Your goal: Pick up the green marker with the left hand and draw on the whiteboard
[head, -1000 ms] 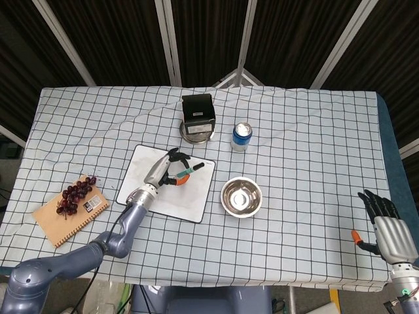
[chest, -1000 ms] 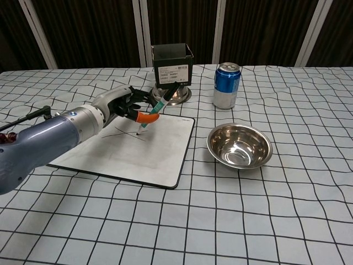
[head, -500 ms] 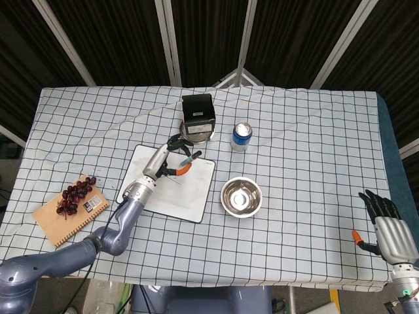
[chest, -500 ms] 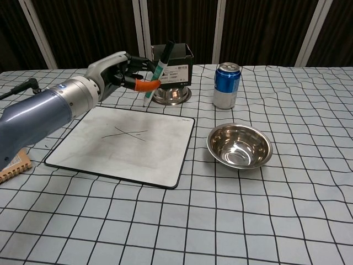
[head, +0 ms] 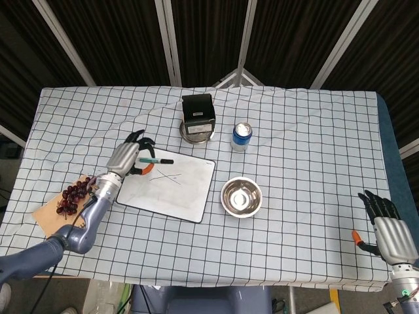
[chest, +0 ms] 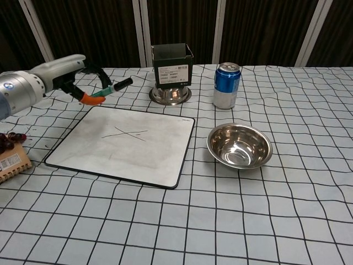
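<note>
My left hand [head: 129,158] [chest: 74,81] hovers above the far left corner of the whiteboard [head: 186,193] [chest: 149,152], holding the green marker [head: 154,160] [chest: 113,87] nearly level, its black end pointing right. The marker is off the board. Crossed dark strokes [head: 169,177] [chest: 126,133] mark the board's middle. My right hand [head: 386,226] hovers at the table's near right corner with its fingers stretched out and holds nothing; only the head view shows it.
A steel bowl [head: 241,197] [chest: 239,146] sits right of the board. A blue can [head: 241,136] [chest: 226,84] and a black box on a metal dish [head: 198,116] [chest: 171,70] stand behind. A notebook with grapes [head: 73,199] [chest: 6,150] lies at left.
My left hand lifted the marker off the board, then swung it left and back, turning it from upright to nearly level. The right hand stayed put.
</note>
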### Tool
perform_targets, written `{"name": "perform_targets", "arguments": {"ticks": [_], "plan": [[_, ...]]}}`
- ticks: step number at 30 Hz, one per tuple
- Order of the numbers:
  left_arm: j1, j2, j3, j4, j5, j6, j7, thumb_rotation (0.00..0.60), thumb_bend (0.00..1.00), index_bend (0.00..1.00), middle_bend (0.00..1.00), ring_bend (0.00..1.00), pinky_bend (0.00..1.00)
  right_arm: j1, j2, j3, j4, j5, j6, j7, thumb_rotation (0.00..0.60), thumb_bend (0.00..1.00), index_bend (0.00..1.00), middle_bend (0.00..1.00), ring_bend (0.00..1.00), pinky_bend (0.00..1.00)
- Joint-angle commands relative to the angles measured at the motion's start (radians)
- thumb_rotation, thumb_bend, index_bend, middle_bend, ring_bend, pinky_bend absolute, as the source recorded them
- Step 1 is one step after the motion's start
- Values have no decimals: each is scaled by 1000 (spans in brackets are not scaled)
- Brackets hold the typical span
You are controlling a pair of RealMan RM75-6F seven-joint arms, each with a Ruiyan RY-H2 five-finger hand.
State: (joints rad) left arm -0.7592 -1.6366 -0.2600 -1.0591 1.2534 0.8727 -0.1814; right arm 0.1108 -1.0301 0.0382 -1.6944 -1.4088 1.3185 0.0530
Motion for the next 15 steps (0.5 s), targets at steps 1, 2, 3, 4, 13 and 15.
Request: {"name": "perform_targets", "arguments": {"ticks": [1,2,3,4,13,15], "plan": [[71,82,51,-39,-81,33,216,600,441,674,232,10,10,-1,-2,0,0,0,2,-3,600,348,0,0,0,0],[79,90,56,-46,-94,37,246,600,427,666,225,10,7,-1,-2,0,0,0,2,-4,600,348,0,0,0,0],[89,102,64,-56,-110,41,287,600,417,660,220,9,5,-1,-2,0,-1,0,3,-6,600,348,0,0,0,0],[95,109,71,-60,-119,43,315,600,399,648,207,8,2,-1,-2,0,-2,0,3,-7,600,348,0,0,0,0],[121,124,81,-89,-181,60,418,600,362,557,111,0,0,-4,-6,-1,-2,-4,11,-15,600,347,0,0,0,0],[122,120,78,-86,-188,64,424,600,349,515,67,0,0,-4,-6,-1,-2,-4,12,-15,600,348,0,0,0,0]]}}
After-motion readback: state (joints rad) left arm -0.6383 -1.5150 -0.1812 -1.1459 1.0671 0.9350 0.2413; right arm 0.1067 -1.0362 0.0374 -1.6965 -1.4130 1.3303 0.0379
